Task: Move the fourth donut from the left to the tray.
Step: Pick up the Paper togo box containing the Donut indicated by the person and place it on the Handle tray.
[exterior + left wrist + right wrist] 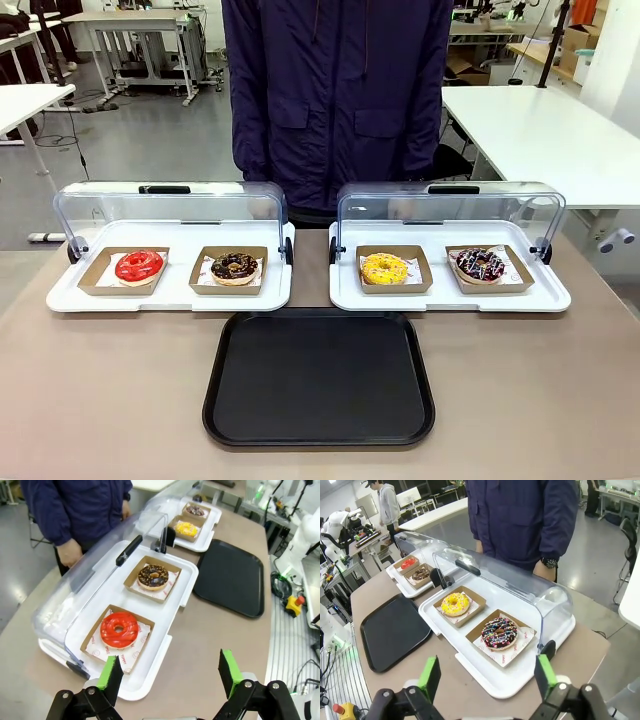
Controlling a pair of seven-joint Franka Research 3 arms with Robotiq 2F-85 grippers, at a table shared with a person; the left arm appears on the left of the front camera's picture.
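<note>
**Grey-brown worktable [100, 400] with donut display: transfer not yet begun**

**Item 1. The fourth donut [480, 265].** Ring donut with chocolate glaze, white and pink drizzle and coloured sprinkles. It sits in its brown cardboard holder [515, 283], rightmost in the row of four. The holder rests on the right-hand white display tray [450, 298], whose clear lid [450, 205] is swung up and back. Nothing touches the donut.

**Item 2. The black tray [320, 380].** It lies flat on the table on the robot's side, centred below the gap between the two display trays and just beside their near edges. Its surface is bare.

**Item 3. Neighbours.** A yellow-glazed donut [385, 268] shares the right-hand display tray, to the left of the fourth donut. A chocolate donut with crumb bits [235, 267] and a red-glazed donut [139, 266] sit on the left-hand display tray [170, 298]. Each is in its own holder.

**Item 4. Tools.** The right gripper [487, 670] has its jaws spread wide and holds nothing. It hovers on the near side of the right-hand display tray, with the fourth donut ahead of it. The left gripper [170, 666] is likewise spread and empty, near the outer end of the left-hand display tray and well apart from the fourth donut.

**Item 5. Person [335, 90].** The person stands at the far side behind the display trays, with one hand [545, 570] hanging by the lid and taking no part.

**Status.** No part of the task is done. The reach, the grasp, the lift over the display tray's rim, the carry and the set-down on the black tray all remain. The right arm looks better placed for this.
</note>
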